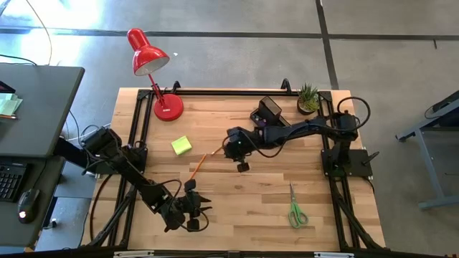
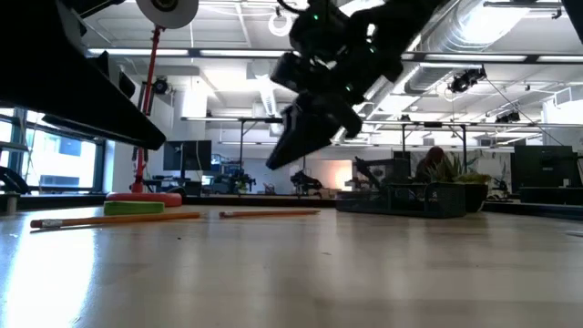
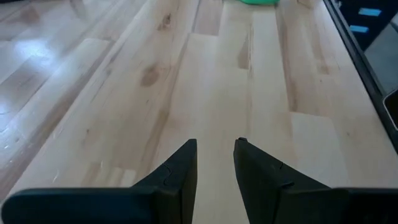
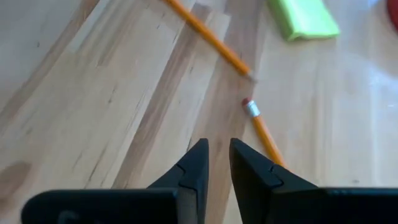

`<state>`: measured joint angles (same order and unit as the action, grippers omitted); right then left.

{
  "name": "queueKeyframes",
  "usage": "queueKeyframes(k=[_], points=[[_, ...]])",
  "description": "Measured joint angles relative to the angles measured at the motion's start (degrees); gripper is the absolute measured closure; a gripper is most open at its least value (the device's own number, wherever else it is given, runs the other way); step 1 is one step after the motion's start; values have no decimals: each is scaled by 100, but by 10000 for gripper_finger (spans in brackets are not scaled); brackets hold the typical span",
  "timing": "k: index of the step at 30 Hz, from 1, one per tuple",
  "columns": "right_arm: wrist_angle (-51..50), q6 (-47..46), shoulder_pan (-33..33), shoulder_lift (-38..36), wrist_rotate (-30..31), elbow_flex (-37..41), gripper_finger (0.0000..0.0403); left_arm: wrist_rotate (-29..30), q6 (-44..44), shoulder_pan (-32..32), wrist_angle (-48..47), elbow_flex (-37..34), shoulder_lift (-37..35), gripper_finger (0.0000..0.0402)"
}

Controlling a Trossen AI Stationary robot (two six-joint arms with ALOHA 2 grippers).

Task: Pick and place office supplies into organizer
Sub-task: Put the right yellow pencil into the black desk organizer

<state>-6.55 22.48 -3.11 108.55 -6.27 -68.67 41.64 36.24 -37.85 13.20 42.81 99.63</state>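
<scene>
Near the middle of the wooden table (image 1: 237,193), the right gripper (image 1: 242,162) hangs above bare wood, its arm reaching in from the right edge. Its jaws stand slightly apart, a narrow gap between them, holding nothing. Just ahead of them lie two orange pencils (image 4: 214,42), end to end, with the yellow-green sticky-note block (image 1: 181,145) just beyond. The left gripper (image 1: 192,213) waits near the front edge, jaws a little apart and empty, open wood ahead of it. The green-handled scissors (image 1: 296,212) lie well apart toward the front right. The black organizer (image 1: 267,110) sits at the back edge beside a potted plant (image 1: 308,97); a red lamp (image 1: 150,64) stands at back left.
</scene>
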Motion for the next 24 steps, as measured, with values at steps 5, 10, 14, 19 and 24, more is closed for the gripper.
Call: queueKeyframes(k=[5, 10, 14, 19, 24], points=[[-1171, 50, -154, 29, 278, -866, 330, 45, 21, 0, 56, 11, 0, 309], [-2447, 222, -559, 533, 173, -2126, 324, 68, 23, -4, 76, 31, 0, 309], [-3147, 650, -820, 1256, -107, -3064, 324, -38, 120, -7, 48, 31, 0, 309], [-4285, 1020, -1020, 2268, -509, -4113, 324, -297, 164, -67, -6, 31, 0, 309], [-5162, 1206, -1010, 2924, -592, -4864, 324, -245, 175, -257, -168, 33, 0, 309]])
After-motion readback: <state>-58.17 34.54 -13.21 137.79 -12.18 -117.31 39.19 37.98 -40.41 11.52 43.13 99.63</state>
